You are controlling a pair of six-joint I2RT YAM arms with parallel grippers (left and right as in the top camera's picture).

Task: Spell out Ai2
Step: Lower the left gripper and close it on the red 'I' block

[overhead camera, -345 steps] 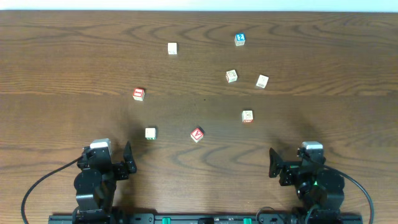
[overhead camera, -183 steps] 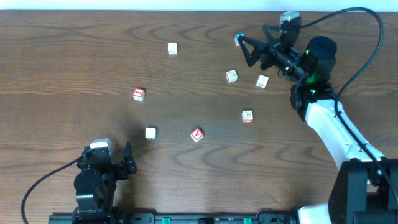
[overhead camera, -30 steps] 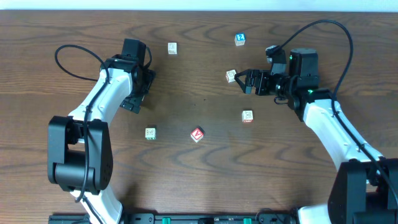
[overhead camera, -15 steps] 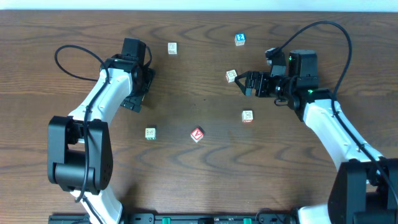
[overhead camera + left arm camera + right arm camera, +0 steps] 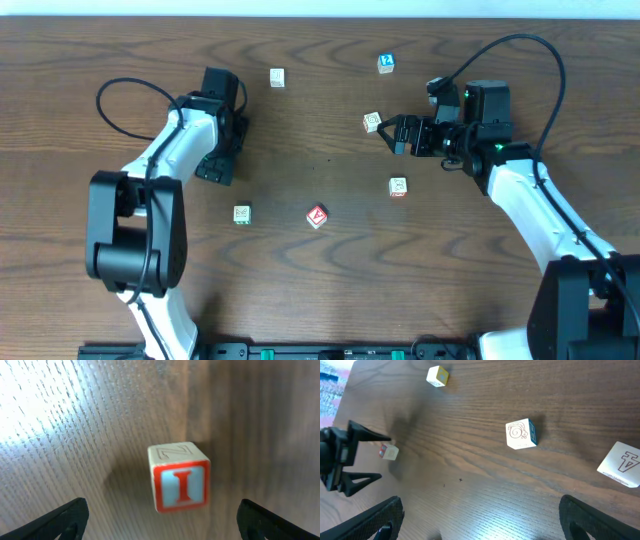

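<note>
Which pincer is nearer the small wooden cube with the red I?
Left. The left pincer hangs open right over the small wooden cube with the red I; the right pincer is far across the wooden table.

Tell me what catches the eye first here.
The red I cube looms in the left wrist view, framed by the tips of the open left pincer. Overhead, the right pincer hangs open beside a cream cube, with the blue 2 cube farther back.

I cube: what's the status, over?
Left gripper open over I cube, no contact. Right gripper open, empty. Nothing blocking the cube.
</note>
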